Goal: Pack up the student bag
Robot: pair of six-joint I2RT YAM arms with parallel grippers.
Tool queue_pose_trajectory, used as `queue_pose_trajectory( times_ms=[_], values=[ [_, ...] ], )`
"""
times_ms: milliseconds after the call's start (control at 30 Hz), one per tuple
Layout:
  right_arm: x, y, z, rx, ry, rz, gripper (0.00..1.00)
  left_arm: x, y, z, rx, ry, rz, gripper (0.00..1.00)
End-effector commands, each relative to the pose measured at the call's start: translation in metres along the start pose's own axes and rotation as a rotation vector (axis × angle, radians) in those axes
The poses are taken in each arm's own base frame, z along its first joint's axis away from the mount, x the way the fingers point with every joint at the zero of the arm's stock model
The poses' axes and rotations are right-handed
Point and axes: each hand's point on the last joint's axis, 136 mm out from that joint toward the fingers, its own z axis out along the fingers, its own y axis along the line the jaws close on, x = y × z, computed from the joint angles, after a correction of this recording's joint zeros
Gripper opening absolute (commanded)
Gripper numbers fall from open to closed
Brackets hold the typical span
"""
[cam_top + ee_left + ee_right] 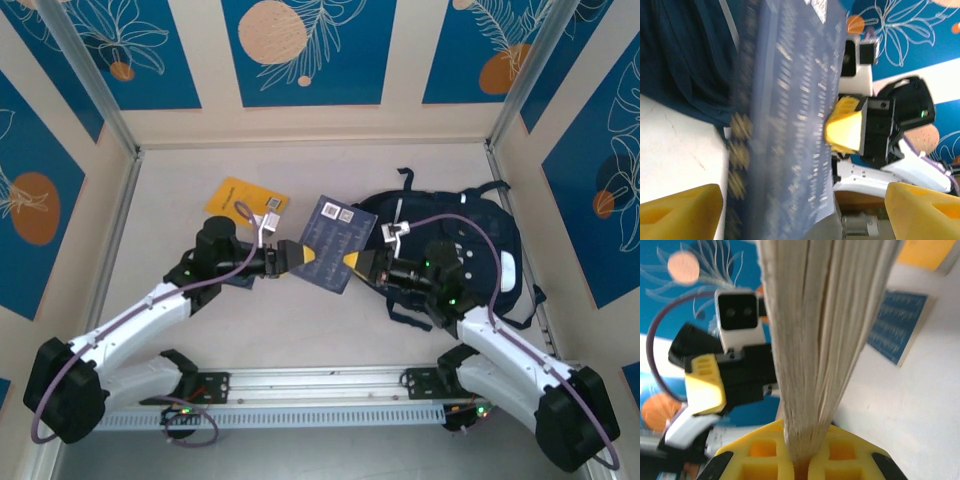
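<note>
A blue book (333,243) is held roughly flat over the table centre, between the two arms. My right gripper (352,262) is shut on its right edge; in the right wrist view the cream page edges (820,340) are pinched between the yellow jaws (807,462). My left gripper (298,256) is at the book's left edge, open. Its yellow fingers (680,210) stand wide apart on either side of the blurred cover (790,125), not touching it. The student bag (480,235), dark navy, lies at the right behind my right arm, and its fabric (685,60) lies behind the book.
A yellow book (245,200) lies flat at the back left of the table. A second blue book (897,325) lies flat on the white table. Metal frame posts and patterned walls close in the sides and back.
</note>
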Motion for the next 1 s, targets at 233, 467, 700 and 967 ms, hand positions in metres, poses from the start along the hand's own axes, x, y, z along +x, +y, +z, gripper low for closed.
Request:
queue_pose_trajectory(
  times_ms=[233,467,700,967],
  values=[
    [-0.055,0.03,-0.012,-0.044,-0.449,0.025,0.0,-0.038,-0.007,0.012,0.049,-0.225,-0.091,0.85],
    [-0.055,0.025,-0.003,-0.036,-0.491,0.06,0.0,-0.045,-0.02,0.025,0.074,-0.266,-0.065,0.79],
    [-0.053,0.025,0.006,-0.048,-0.49,0.091,0.0,-0.047,-0.023,0.043,0.089,-0.258,-0.051,0.62],
    [-0.048,0.017,0.006,-0.019,-0.502,0.082,0.0,-0.05,-0.03,0.046,0.097,-0.261,-0.024,0.25]
  ],
)
